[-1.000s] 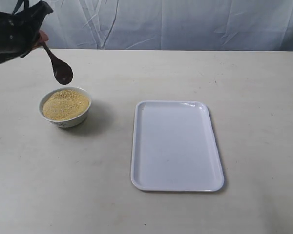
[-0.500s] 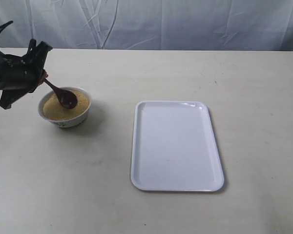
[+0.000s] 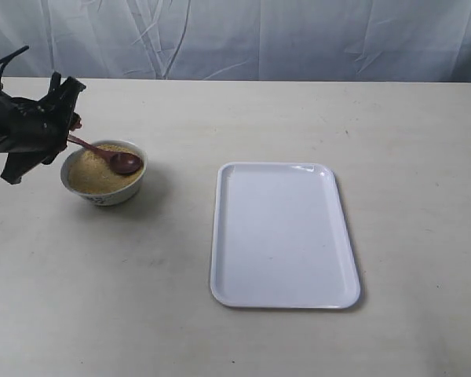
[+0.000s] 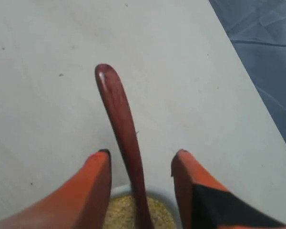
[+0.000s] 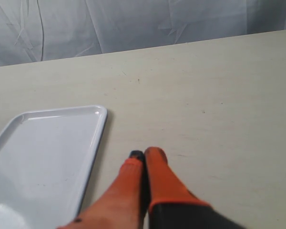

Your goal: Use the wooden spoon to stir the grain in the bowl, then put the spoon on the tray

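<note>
Dipping into the grain, the wooden spoon sits loose between left fingers; right fingers together.

The left arm lies low and angled downward. Its black wrist ends in the left gripper, which is tilted downward. Its two orange fingers stand apart, and the handle of the wooden spoon runs up between them and ends beyond the fingertips. A gap shows on each side of the handle at the tips. The handle is not clamped. The right gripper has its orange fingers pressed flat together, tips touching, with nothing between them.
</note>
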